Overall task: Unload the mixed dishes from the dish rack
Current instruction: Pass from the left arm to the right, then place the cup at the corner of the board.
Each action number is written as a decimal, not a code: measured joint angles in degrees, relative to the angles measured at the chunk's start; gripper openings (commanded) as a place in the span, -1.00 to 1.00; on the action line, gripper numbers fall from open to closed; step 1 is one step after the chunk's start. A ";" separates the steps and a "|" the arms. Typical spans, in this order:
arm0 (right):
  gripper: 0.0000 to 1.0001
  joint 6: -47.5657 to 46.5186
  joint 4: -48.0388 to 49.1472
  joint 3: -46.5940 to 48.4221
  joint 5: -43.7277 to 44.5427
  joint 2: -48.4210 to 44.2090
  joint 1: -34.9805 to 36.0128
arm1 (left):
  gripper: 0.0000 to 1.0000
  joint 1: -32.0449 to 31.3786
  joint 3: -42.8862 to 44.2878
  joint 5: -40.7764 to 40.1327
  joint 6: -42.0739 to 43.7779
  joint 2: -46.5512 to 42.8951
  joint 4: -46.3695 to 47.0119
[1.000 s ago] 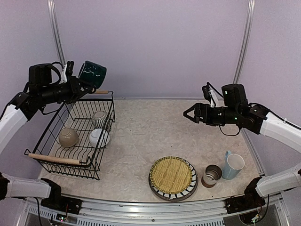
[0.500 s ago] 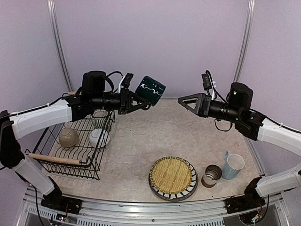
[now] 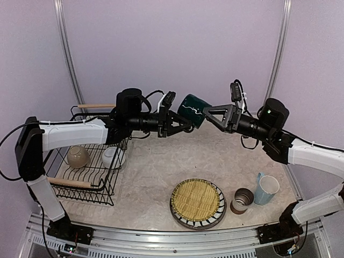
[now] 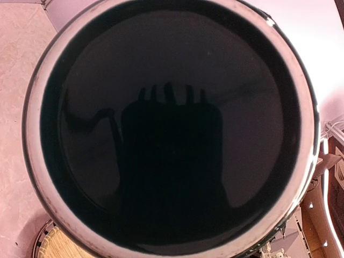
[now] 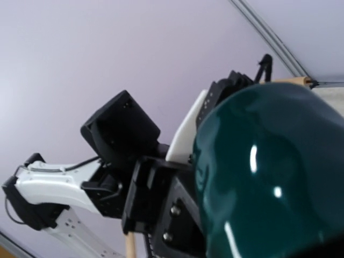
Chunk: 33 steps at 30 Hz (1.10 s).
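Since 1 second ago the left arm has swung from above the dish rack (image 3: 70,183), at the left of the overhead frame, out to the upper middle. It has carried the dark green mug (image 3: 192,109) along, and the right arm has reached in from the right to meet it.

Now the left gripper (image 3: 181,122) is clamped tight on the mug. It hangs in the air on its side, high over the table, with its base filling the left wrist view. The right gripper (image 3: 206,113) has its 2 fingers at the mug's far end, touching it or just short of it. They have not yet closed on it, and the right wrist view shows only the glossy body close up.

This looks like a mid-air handover from left to right. Next, the right jaws would need to seat firmly on the body before the left lets go, or the mug could drop.

A likely landing spot is the lower right, beside the light blue mug (image 3: 266,189), the brown-white cup (image 3: 243,200) and the yellow woven mat (image 3: 195,199) on the striped plate (image 3: 200,224). At least 2 dishes are left in the rack, a beige bowl (image 3: 78,156) and a white bowl (image 3: 113,157).
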 measured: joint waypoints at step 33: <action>-1.00 -5.09 -20.06 -0.37 10.25 -6.12 0.39 | 0.83 -2.82 -0.83 -3.58 10.23 -1.29 -3.15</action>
